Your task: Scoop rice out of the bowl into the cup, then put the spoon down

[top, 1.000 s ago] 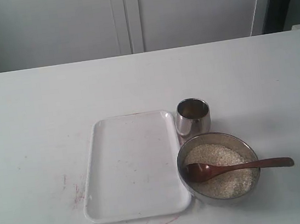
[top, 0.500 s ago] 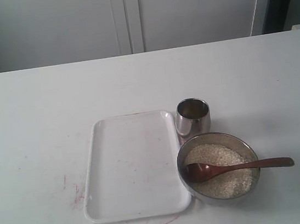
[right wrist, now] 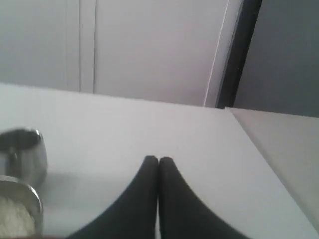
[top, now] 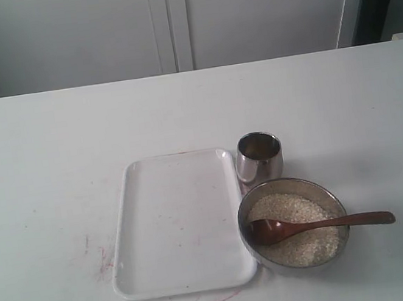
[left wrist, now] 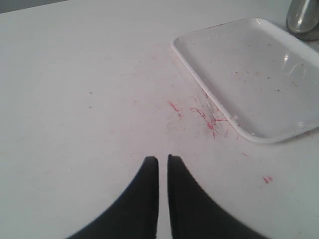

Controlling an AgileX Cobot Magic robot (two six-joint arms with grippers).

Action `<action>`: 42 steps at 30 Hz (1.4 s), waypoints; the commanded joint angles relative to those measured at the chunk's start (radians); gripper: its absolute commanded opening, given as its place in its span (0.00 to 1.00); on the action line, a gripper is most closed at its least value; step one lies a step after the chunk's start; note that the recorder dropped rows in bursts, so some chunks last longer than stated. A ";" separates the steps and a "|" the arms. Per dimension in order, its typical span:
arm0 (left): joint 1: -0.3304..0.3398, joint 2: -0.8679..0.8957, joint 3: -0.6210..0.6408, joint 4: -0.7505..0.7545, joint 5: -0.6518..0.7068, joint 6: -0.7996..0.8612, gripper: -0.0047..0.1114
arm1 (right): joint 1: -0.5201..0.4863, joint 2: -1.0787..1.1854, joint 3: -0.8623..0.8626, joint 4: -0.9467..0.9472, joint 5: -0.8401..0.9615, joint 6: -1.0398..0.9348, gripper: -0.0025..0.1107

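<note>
The worktop (top: 39, 157) lies wide and bare across its far half and its left side, up to the far edge below the pale cabinet doors (top: 169, 21). The white tray (top: 181, 220) sits near the near edge. The bowl (top: 287, 181) is just beside the tray's near right corner, and the cup (top: 259, 159) stands upright just behind the bowl, by the tray's far right corner. Rice (top: 303, 247) fills the bowl. The spoon (top: 323, 223) rests with its head in the rice at the left, and its handle crosses the right rim and juts over open worktop.

The end effectors show only in the wrist views. The left wrist view shows red scratch marks (left wrist: 209, 117) by the tray's edge in detail, with the cup's base at one corner. The right wrist view catches the cup, the bowl's rim and a little rice.

The left end effector (left wrist: 163, 160) hangs over bare worktop near the marks, its fingers drawn almost together with a thin slit between them, holding nothing. The right end effector (right wrist: 158, 160) has its fingers pressed together, empty, apart from the cup and bowl.
</note>
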 commanded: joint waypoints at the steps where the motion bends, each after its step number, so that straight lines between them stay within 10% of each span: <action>1: -0.007 0.001 -0.006 -0.007 0.001 -0.002 0.16 | 0.001 -0.007 0.006 0.031 -0.134 0.076 0.02; 13: -0.007 0.001 -0.006 -0.007 0.001 -0.002 0.16 | 0.001 -0.007 0.006 0.031 -0.225 0.141 0.02; 20: -0.007 0.001 -0.006 -0.007 0.001 -0.002 0.16 | 0.001 -0.007 0.006 0.031 -0.235 0.518 0.02; 29: -0.007 0.001 -0.006 -0.007 0.001 -0.002 0.16 | 0.022 0.064 -0.327 0.101 0.361 0.335 0.02; 42: -0.007 0.001 -0.006 -0.007 0.001 -0.002 0.16 | 0.090 0.760 -0.953 0.259 0.977 -0.109 0.02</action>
